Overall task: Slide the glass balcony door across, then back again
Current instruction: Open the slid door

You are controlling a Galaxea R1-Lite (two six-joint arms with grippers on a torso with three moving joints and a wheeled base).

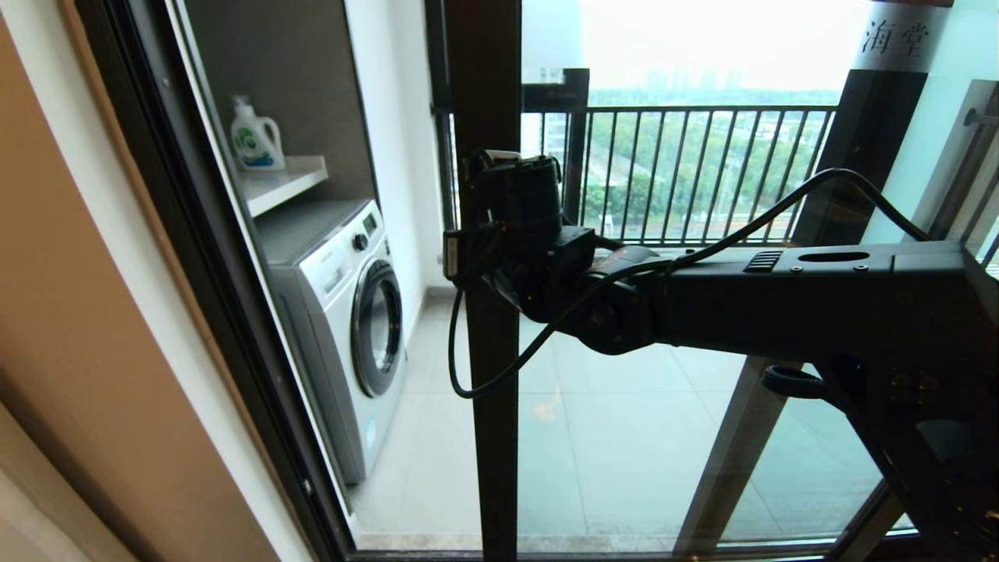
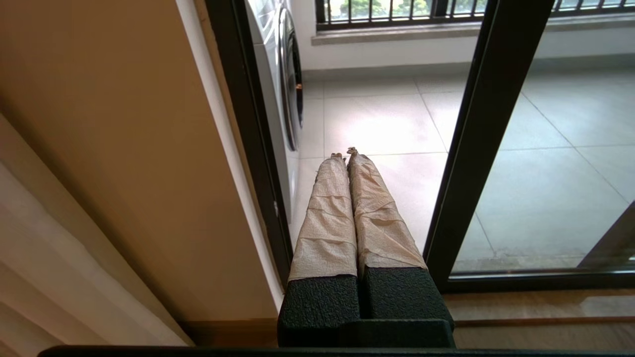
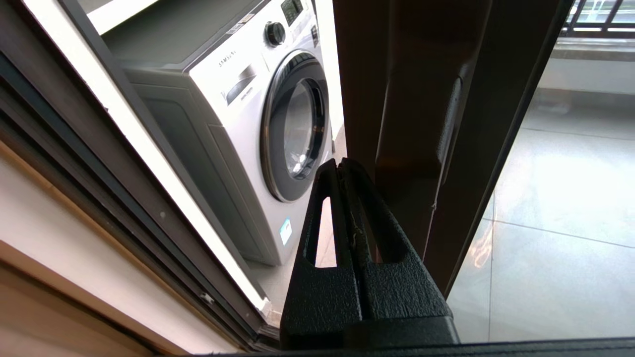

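Head view shows the glass balcony door partly slid, its dark brown metal stile upright before a white front-loading washing machine. Right gripper, textured black fingers pressed together, sits beside that stile. Left gripper, tape-wrapped, is likewise closed, low.

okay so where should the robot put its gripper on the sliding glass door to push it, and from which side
On the glass balcony door, work the dark vertical frame edge by the opening, at the recessed handle. Come from the washing-machine side, where the shut right gripper sits: the flat upright stile gives closed fingers something to push sideways; bare glass does not.
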